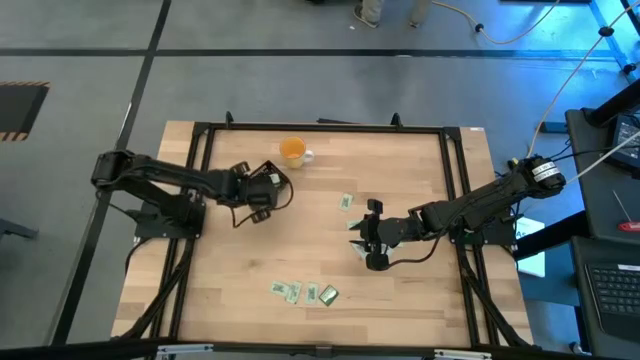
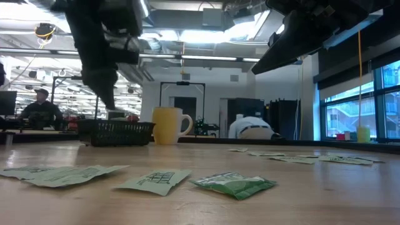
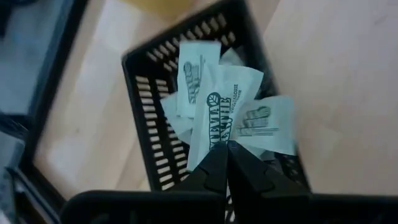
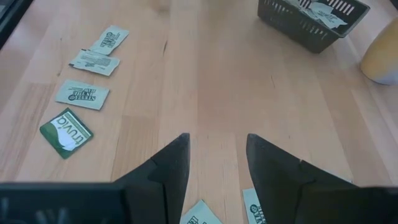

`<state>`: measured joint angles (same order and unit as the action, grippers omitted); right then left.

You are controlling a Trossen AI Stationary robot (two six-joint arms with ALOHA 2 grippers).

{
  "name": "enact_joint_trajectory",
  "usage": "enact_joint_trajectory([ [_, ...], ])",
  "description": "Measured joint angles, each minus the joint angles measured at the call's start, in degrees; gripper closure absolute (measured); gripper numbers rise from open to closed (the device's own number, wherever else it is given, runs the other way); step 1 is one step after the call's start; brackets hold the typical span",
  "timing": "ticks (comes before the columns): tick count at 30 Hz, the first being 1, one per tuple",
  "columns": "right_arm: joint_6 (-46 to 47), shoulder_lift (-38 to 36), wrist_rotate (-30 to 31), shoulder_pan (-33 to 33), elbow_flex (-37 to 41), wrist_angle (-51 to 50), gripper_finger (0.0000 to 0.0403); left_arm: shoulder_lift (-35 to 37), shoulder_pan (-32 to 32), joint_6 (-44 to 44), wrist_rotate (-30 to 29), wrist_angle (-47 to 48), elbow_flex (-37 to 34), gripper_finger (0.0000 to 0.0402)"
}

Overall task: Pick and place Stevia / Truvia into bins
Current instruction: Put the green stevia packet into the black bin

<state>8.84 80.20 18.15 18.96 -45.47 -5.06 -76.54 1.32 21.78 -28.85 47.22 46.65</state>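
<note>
The black tray (image 3: 144,99) stands near the table's left side and holds several pale Stevia sachets (image 3: 264,121). My left gripper (image 3: 227,149) hangs above it (image 1: 262,190), shut on one more sachet (image 3: 221,115). My right gripper (image 4: 217,146) is open, well above the table's middle right (image 1: 370,238), with two sachets (image 4: 200,214) lying flat beneath its fingers. Loose sachets lie flat on the wood: one (image 1: 346,202) near the right gripper and four near the front edge (image 1: 305,293), among them a green Truvia one (image 4: 65,132). My left gripper pinches a white Stevia sachet by its short end (image 3: 216,142) between the two fingertips, coming from above. The sachet is lifted clear and sticks out past the fingertips over the tray's open top, above the sachets that lie inside.
An orange cup (image 1: 293,152) with a white handle stands just beyond the tray toward the far edge. Black frame rails (image 1: 455,170) run along the table's sides. Bare wood lies between the two grippers. A person (image 2: 40,109) sits in the room behind.
</note>
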Motion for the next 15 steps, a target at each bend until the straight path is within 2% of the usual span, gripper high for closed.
enact_joint_trajectory([
  [5, -0.1, 0.0, 0.0, 0.0, 0.0, 0.0, 0.0241, 0.0, 4.4, 0.1, 2.3, -4.1, -4.1, 0.0398],
  [11, -1.4, 0.0, 0.0, 0.0, 0.0, 0.9, 0.0241, 0.0, 7.4, 0.1, 3.4, -6.7, -4.4, 0.0397],
  [15, -1.8, 0.0, 0.0, 0.0, 0.0, 1.5, 0.0241, 0.0, 8.4, -1.6, 4.3, -7.0, -4.4, 0.0382],
])
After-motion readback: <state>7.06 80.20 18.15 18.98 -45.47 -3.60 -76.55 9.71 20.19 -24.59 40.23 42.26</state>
